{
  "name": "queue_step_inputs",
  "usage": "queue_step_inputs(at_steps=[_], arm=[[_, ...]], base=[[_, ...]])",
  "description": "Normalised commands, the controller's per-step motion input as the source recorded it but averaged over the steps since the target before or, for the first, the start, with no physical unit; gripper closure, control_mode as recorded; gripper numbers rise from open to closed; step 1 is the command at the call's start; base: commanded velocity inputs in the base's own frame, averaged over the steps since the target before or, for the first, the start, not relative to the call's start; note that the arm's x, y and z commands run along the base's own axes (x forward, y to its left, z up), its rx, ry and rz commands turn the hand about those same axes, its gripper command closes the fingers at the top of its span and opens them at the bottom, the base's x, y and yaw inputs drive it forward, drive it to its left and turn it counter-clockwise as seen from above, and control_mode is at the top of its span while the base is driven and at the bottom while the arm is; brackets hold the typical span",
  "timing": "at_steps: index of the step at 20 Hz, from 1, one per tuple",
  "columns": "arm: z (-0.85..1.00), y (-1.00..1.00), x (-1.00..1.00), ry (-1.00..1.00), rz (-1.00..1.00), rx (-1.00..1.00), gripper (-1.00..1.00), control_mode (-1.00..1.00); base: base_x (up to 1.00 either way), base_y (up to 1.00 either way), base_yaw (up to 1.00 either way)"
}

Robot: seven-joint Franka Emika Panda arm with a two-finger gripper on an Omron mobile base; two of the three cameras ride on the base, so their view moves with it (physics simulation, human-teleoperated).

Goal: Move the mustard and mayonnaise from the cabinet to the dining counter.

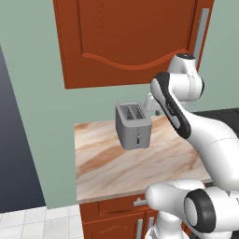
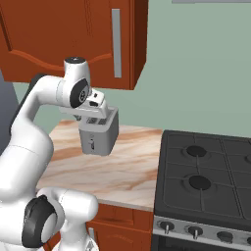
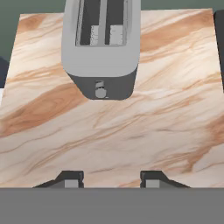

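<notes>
the cabinet point(image 1: 126, 42) hangs shut above the surface point(image 1: 107, 163), so the mustard and mayonnaise, presumably inside, are hidden and no step on them looks begun. the fingers point(image 3: 105, 180) stand a little apart over bare marble, holding nothing, the hand aimed down as if only passing. a toaster point(image 3: 100, 48) sits just ahead under the door, a stove point(image 2: 206, 176) beside.

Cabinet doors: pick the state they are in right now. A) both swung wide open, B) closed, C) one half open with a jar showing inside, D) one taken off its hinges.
B: the cabinet shows shut arched door panels with a grey handle flat against the front, above the toaster on the small countertop, and no shelf is exposed.
</notes>
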Motion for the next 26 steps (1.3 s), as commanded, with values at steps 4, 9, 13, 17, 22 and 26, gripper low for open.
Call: queue_step_inputs(at_steps=[4, 9, 13, 17, 22, 26], arm=[[0.00, 0.00, 0.00, 0.00, 0.00, -0.01, -1.00, -1.00], [0.09, 0.00, -0.03, -0.22, 0.00, -0.04, -1.00, -1.00], [0.35, -0.07, -0.08, -0.28, -0.02, -0.01, -1.00, -1.00], [0.49, -0.13, -0.14, -0.23, 0.00, 0.00, -1.00, -1.00], [0.54, -0.27, -0.20, -0.20, 0.00, 0.00, -1.00, -1.00], [0.52, -0.29, -0.19, -0.11, 0.00, 0.00, -1.00, -1.00]], base=[[0.00, 0.00, 0.00], [0.00, 0.00, 0.00], [0.00, 0.00, 0.00], [0.00, 0.00, 0.00], [0.00, 0.00, 0.00], [0.00, 0.00, 0.00]])
